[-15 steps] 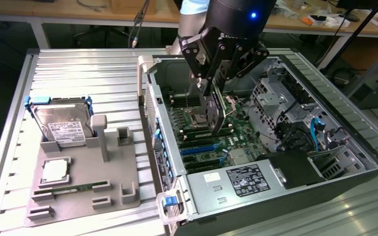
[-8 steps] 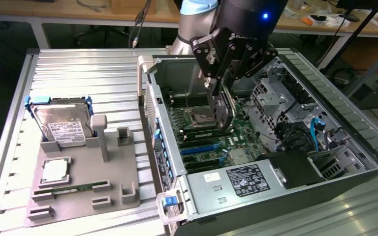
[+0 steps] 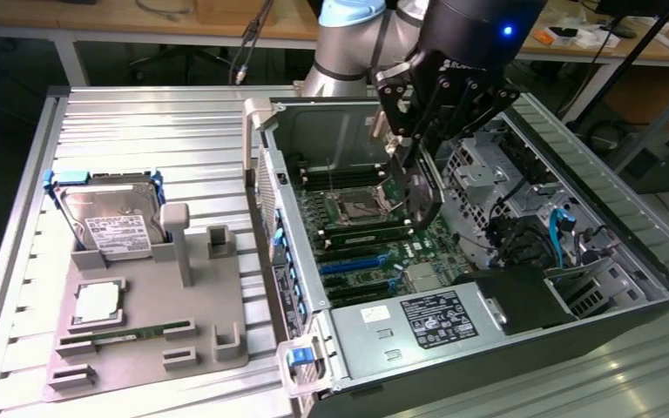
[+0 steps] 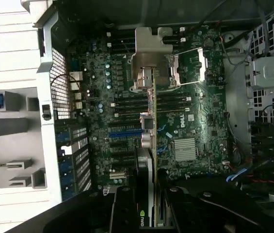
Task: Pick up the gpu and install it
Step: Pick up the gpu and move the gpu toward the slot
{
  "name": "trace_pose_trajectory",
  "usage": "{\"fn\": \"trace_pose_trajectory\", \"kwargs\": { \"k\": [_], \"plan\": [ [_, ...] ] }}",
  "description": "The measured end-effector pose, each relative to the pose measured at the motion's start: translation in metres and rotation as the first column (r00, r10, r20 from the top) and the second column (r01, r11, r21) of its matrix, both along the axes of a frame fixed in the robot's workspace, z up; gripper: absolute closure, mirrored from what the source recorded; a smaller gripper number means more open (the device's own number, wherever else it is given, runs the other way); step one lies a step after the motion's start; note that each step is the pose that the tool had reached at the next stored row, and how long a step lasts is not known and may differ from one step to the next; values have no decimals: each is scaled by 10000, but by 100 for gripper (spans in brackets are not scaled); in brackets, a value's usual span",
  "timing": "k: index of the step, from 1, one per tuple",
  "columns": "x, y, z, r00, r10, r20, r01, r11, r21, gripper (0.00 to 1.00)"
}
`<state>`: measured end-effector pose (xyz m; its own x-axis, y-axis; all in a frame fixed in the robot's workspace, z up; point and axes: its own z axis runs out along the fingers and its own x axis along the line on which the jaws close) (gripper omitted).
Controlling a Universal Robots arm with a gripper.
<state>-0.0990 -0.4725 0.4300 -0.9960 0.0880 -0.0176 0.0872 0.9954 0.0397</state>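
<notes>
Gripper point(image 4: 149, 206) clamping gpu point(image 4: 147, 124), thin card edge-on, silver bracket; over motherboard point(image 4: 200, 116)

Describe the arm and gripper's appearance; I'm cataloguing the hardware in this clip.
The arm is a silver-grey tube with a light-blue joint cap. Its wrist housing is black with a small blue light. The gripper is black, with jointed bar-link fingers and white lettering.

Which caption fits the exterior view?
Black gripper holding the gpu, a thin dark circuit card, over the green motherboard inside the open grey computer case.
</notes>
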Motion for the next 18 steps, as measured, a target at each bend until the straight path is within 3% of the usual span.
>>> {"fn": "trace_pose_trajectory", "kwargs": {
  "k": [15, 18],
  "plan": [
    [510, 0, 0, 10000, 0, 0, 0, 10000, 0, 73],
    [534, -1, 0, 10000, -1, 0, 1, 10000, 0, 73]
  ]
}}
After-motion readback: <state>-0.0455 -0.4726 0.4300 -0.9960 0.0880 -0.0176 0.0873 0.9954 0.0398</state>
